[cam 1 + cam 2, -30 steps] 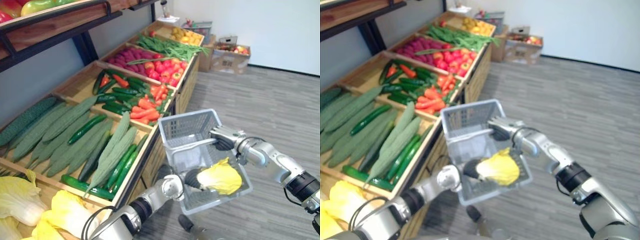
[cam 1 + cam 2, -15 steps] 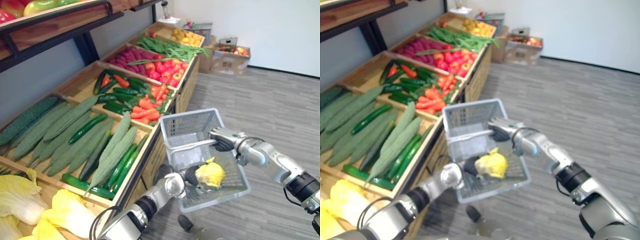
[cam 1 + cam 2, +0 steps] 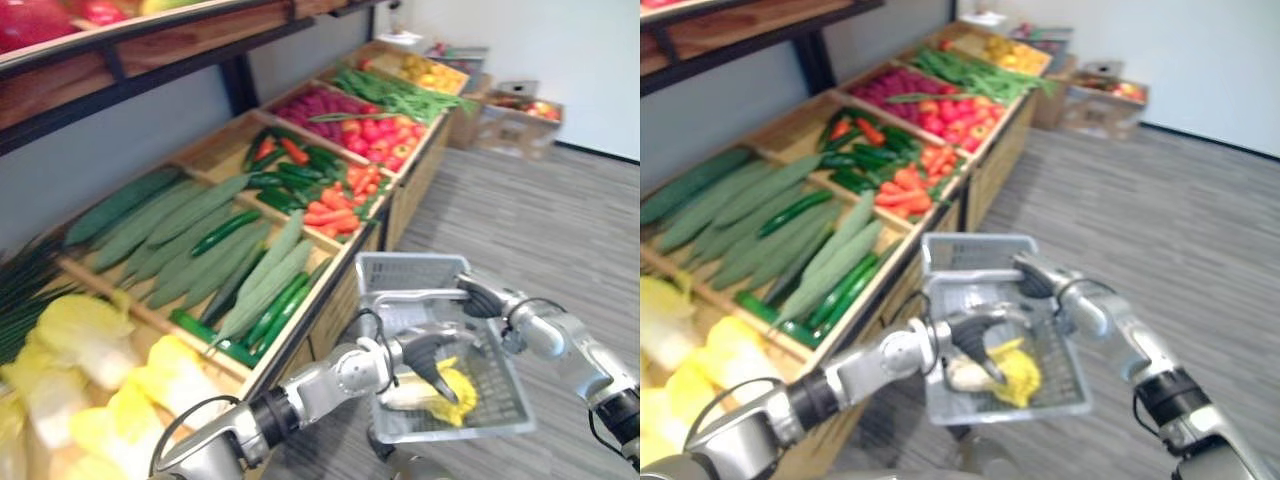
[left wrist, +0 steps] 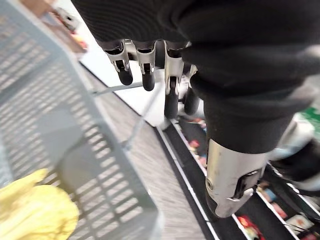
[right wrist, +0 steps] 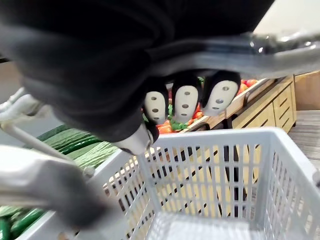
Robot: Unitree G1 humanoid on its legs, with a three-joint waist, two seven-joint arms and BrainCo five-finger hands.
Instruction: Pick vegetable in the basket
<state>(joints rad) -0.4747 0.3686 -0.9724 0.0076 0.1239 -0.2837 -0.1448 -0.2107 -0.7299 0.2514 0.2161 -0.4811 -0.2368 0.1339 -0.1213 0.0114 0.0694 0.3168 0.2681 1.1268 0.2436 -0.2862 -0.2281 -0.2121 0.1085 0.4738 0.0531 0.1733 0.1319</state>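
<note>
My left hand [image 3: 428, 355] is inside the basket [image 3: 410, 272], over the cabbage [image 3: 455, 382]. The fingers [image 4: 171, 95] are straight to loosely relaxed with the thumb set apart, and they grip nothing. The cabbage lies on the basket floor with its yellow leaves to the right. In the left wrist view it sits apart from my fingertips. From the head views I cannot tell if the hand touches it.

My right hand [image 3: 482, 298] is at the basket's right side. Its fingers [image 5: 186, 102] are curled tight over the handle [image 3: 415, 294], holding the basket up off the floor [image 3: 560, 220]. The basket hangs just beside the wooden stand [image 3: 320, 300] on my left. The stand holds cucumbers [image 3: 225, 232] and carrots [image 3: 330, 212], with crate cabbages [image 3: 90, 330] in the nearest bin.
</note>
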